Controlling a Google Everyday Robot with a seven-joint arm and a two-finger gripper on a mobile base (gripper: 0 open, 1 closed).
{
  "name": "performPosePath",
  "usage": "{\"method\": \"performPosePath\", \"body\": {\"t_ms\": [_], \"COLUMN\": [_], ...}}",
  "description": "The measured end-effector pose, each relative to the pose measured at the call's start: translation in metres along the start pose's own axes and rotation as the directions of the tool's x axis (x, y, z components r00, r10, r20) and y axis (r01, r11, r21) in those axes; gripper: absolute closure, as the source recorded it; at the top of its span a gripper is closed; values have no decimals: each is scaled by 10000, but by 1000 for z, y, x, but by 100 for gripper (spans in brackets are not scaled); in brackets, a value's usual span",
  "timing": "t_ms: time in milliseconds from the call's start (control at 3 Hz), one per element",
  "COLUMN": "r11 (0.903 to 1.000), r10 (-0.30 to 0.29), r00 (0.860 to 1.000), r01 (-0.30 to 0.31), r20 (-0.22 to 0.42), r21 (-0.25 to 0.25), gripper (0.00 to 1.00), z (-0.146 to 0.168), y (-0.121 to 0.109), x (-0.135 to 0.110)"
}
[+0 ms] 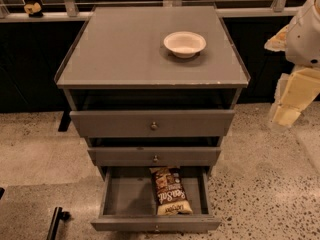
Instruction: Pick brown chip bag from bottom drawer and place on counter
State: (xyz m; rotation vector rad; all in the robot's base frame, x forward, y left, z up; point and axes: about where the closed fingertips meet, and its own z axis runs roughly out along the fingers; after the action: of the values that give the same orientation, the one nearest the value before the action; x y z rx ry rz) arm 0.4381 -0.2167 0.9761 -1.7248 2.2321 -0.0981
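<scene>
The brown chip bag (170, 191) lies flat in the open bottom drawer (120, 196), right of its middle, with its tan end toward the drawer's front panel. The counter (125, 49) is the grey top of the cabinet. My gripper (289, 109) hangs at the right edge of the view, beside the cabinet and higher than the counter. It is well above and to the right of the bag and holds nothing that I can see.
A white bowl (184, 43) stands on the counter right of its middle. Two knobbed drawers (154, 123) above the bottom one are partly pulled out. A black object (56, 221) lies on the speckled floor at the lower left.
</scene>
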Motion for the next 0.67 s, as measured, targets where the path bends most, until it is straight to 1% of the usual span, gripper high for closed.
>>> {"method": "performPosePath", "body": {"t_ms": [333, 667], "r11": [10000, 9992], "r10": [-1, -219], "r00": [10000, 9998], "r01": [1, 218], "r20": [0, 15], "r21": [2, 348], "gripper": [0, 0], "z": [0, -15], "y": [0, 2], "x": [0, -10]}}
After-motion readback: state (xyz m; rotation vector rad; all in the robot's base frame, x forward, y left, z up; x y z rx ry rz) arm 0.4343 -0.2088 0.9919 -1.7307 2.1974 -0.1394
